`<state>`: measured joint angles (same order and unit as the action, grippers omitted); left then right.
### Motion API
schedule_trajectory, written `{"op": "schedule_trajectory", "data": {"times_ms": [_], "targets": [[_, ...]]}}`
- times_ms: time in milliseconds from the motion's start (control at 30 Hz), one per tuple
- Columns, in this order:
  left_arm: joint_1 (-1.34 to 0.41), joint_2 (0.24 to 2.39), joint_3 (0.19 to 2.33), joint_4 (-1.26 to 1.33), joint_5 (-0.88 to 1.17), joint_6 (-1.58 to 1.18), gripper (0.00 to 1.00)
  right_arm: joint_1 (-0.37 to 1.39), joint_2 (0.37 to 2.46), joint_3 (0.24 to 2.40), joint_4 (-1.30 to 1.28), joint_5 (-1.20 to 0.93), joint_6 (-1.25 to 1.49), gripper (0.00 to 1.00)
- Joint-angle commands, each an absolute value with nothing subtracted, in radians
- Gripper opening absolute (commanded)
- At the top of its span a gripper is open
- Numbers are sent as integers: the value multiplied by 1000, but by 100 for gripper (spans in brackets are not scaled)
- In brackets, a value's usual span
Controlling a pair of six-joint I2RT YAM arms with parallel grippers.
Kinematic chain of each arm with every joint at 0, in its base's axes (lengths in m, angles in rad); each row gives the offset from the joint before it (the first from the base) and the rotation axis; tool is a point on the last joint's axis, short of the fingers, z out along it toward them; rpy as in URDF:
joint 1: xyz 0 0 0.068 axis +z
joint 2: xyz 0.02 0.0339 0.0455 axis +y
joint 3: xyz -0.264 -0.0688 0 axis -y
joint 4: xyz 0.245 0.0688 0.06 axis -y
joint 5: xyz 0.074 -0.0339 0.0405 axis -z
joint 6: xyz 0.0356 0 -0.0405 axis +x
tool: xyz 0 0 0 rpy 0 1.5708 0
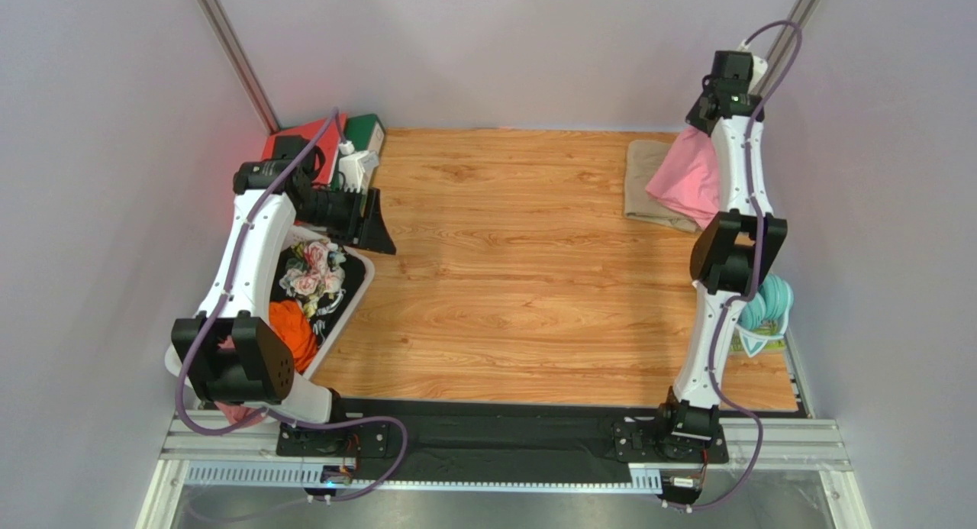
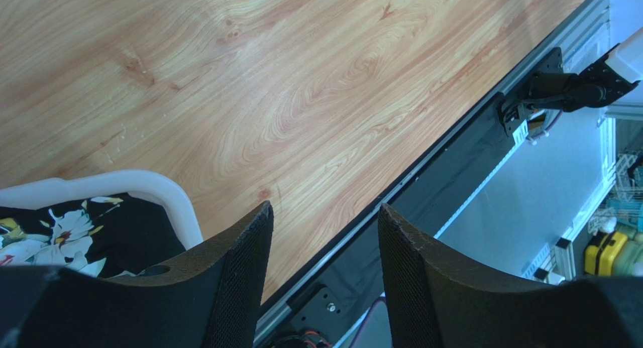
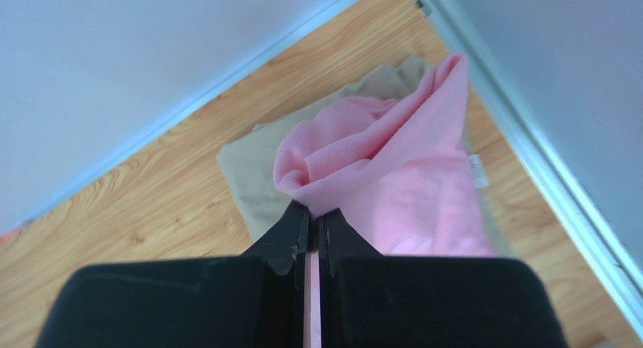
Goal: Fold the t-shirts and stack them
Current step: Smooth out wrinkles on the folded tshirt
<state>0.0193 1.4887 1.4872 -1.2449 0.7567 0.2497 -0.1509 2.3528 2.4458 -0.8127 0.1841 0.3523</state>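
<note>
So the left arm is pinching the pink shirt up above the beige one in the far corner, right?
Not the left arm: it is the right gripper that pinches the pink shirt above the beige shirt, as the right wrist view shows.

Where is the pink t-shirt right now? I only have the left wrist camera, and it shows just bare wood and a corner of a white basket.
Observer: The pink t-shirt is at the far right corner of the table, held up by the right gripper.
Operator: Is the grip closed on it?
Observer: Yes, the jaws are shut on a bunched fold of the pink cloth, and the rest hangs down.
Operator: And the khaki one?
Observer: The khaki t-shirt lies flat on the wood right under the hanging pink one. It looks folded.
</note>
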Motion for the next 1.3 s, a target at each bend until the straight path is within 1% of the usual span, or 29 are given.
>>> {"op": "schedule_trajectory", "data": {"times_ms": [0, 133, 300, 633, 767, 967, 1033, 1067, 1133, 1167, 1200, 1233, 1267], "targets": [[14, 1460, 1477, -1232, 775, 272, 61, -198, 2206, 2424, -747, 333, 334, 0], [14, 1456, 1476, -1230, 776, 273, 61, -245, 2145, 2401, -727, 305, 357, 0], [12, 1453, 1482, -1235, 776, 275, 61, -247, 2163, 2399, -730, 233, 371, 0], [14, 1448, 1471, -1229, 775, 267, 61, -111, 2379, 2540, -779, 170, 336, 0], [14, 1450, 1471, -1226, 772, 261, 61, -74, 2428, 2549, -772, 167, 331, 0], [14, 1463, 1471, -1216, 779, 253, 61, -72, 2479, 2539, -730, 163, 313, 0], [14, 1468, 1476, -1218, 785, 249, 61, -75, 2505, 2536, -710, 132, 310, 23], [14, 1468, 1479, -1216, 787, 247, 61, -77, 2525, 2537, -709, 123, 311, 30], [14, 1471, 1485, -1216, 781, 244, 61, -77, 2543, 2539, -712, 95, 311, 39], [14, 1473, 1488, -1216, 779, 245, 61, -77, 2557, 2540, -718, 92, 314, 59], [12, 1480, 1493, -1219, 779, 244, 61, -77, 2560, 2545, -727, 78, 310, 95], [12, 1483, 1491, -1218, 782, 242, 61, -77, 2559, 2546, -735, 78, 307, 100], [11, 1486, 1491, -1219, 784, 242, 61, -77, 2553, 2549, -744, 78, 305, 100]]}}
